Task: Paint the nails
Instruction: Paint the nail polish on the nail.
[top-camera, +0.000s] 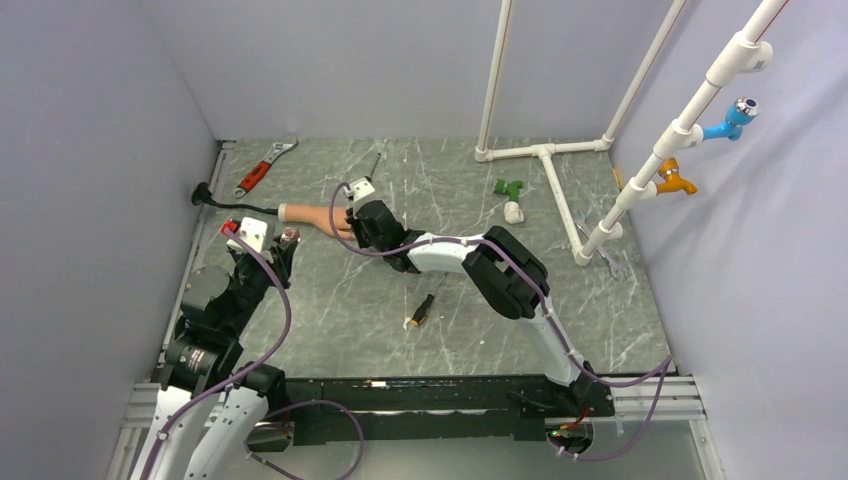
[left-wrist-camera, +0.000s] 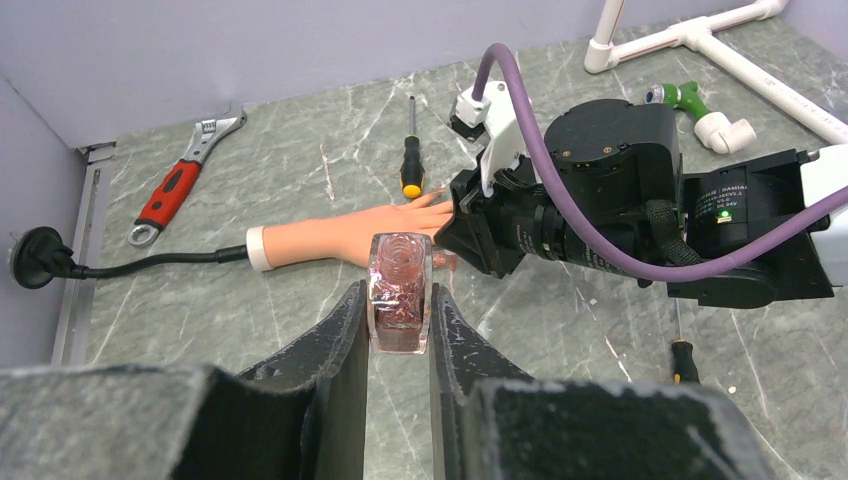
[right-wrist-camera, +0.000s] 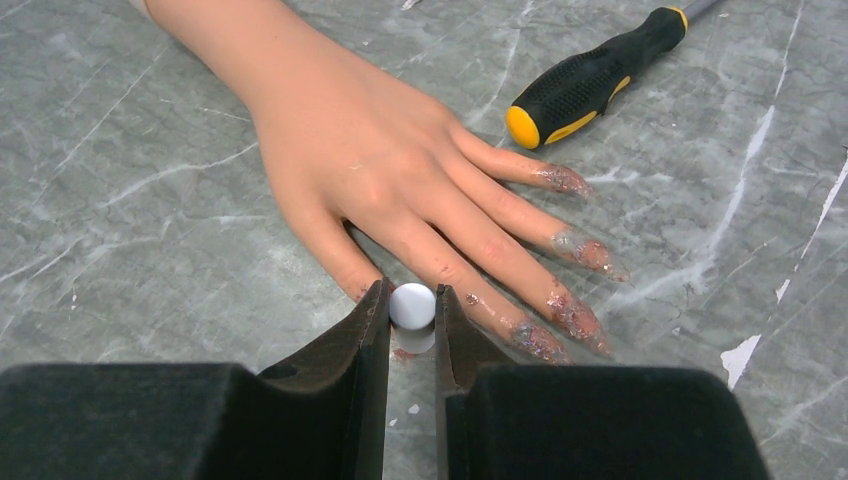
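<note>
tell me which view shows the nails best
Right wrist: it sees the hand close up, with four glittery nails plain and the thumb tip hidden behind the right gripper. In the left wrist and top views that gripper covers the fingertips, so no nails show.

Both arms are mostly black with some white. The left arm (top-camera: 215, 310) has chunky black joints and white tubes near its base. The right arm (top-camera: 500, 270) has a white piece in the middle and a tiny green light (left-wrist-camera: 727, 213). A purple cable (left-wrist-camera: 487, 72) loops along each arm. A small white box (top-camera: 362, 188) sits on each wrist. The left gripper (left-wrist-camera: 398, 300) and right gripper (right-wrist-camera: 412, 305) each have two flat black fingers that look rough and grainy.
</note>
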